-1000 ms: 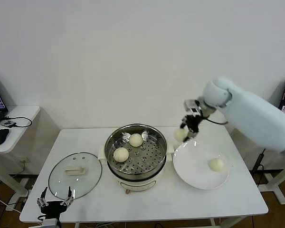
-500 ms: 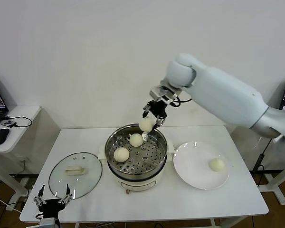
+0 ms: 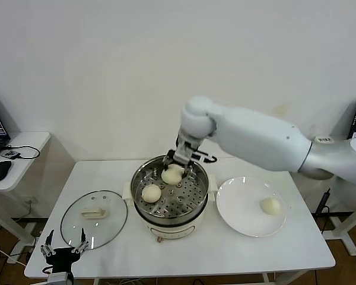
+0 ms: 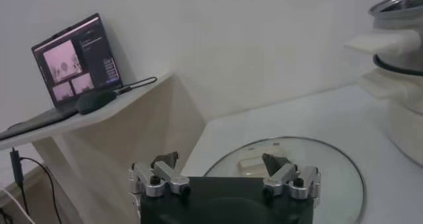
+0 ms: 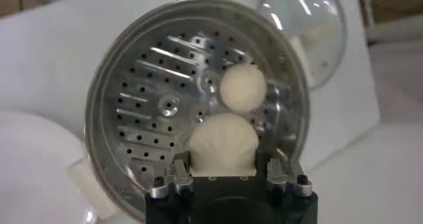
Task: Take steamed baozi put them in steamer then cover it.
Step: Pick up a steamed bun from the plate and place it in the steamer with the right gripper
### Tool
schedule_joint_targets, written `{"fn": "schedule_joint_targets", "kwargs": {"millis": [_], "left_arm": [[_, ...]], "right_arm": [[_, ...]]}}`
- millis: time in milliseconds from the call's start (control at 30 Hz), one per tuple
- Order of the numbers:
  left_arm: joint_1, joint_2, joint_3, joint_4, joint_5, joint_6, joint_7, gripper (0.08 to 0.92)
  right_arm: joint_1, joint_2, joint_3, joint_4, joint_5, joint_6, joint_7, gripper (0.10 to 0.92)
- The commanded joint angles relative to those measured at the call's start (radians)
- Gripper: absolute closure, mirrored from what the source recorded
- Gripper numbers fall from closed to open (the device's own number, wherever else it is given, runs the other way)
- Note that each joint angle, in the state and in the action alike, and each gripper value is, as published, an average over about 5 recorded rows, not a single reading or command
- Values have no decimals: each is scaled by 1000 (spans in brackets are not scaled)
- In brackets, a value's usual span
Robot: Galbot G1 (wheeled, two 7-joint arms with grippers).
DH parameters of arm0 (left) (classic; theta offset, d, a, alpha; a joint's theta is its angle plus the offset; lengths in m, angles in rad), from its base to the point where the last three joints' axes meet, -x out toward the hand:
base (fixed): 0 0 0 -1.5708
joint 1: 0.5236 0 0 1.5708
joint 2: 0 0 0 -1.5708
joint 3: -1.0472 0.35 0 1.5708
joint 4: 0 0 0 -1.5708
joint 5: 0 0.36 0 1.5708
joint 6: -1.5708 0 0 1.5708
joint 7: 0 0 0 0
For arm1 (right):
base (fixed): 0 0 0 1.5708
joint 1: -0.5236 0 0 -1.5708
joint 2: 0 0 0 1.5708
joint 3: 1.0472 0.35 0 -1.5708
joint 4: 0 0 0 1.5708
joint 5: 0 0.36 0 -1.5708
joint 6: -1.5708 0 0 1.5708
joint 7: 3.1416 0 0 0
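Observation:
My right gripper (image 3: 181,161) is shut on a cream-white baozi (image 3: 173,173) and holds it low over the back of the steamer (image 3: 166,221). In the right wrist view the held baozi (image 5: 223,141) sits between the fingers of my right gripper (image 5: 225,169), over the perforated tray (image 5: 152,93). A second baozi (image 3: 151,193) lies on the tray's front left and shows in the right wrist view (image 5: 242,86). Another baozi (image 3: 271,205) lies on the white plate (image 3: 243,217). The glass cover (image 3: 94,218) lies flat left of the steamer. My left gripper (image 3: 63,252) is open at the table's front left corner.
In the left wrist view my left gripper (image 4: 221,167) hangs just before the cover (image 4: 324,172), with the steamer's side (image 4: 400,27) beyond. A side desk (image 3: 21,145) with a laptop and mouse stands at the left. The wall is close behind the table.
My right gripper carried the baozi from above the plate leftward over the steamer and down to the tray's back. The baozi lying there is now hidden by it. The left arm barely moved.

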Motion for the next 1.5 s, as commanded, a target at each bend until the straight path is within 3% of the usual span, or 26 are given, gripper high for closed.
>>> {"fn": "schedule_joint_targets", "kwargs": {"millis": [33, 1200, 1300, 1500], "left_arm": [[2, -2, 2, -12, 1, 2, 4, 177], [5, -8, 10, -18, -1, 4, 11, 177], [5, -8, 9, -19, -2, 4, 11, 177], [2, -11, 14, -16, -1, 4, 11, 177]], "right_arm": [[-47, 25, -64, 92, -156, 87, 59, 431], [-46, 15, -131, 119, -106, 88, 71, 431], [-44, 13, -121, 117, -100, 78, 84, 390], [-5, -4, -77, 102, -71, 60, 92, 235]]}}
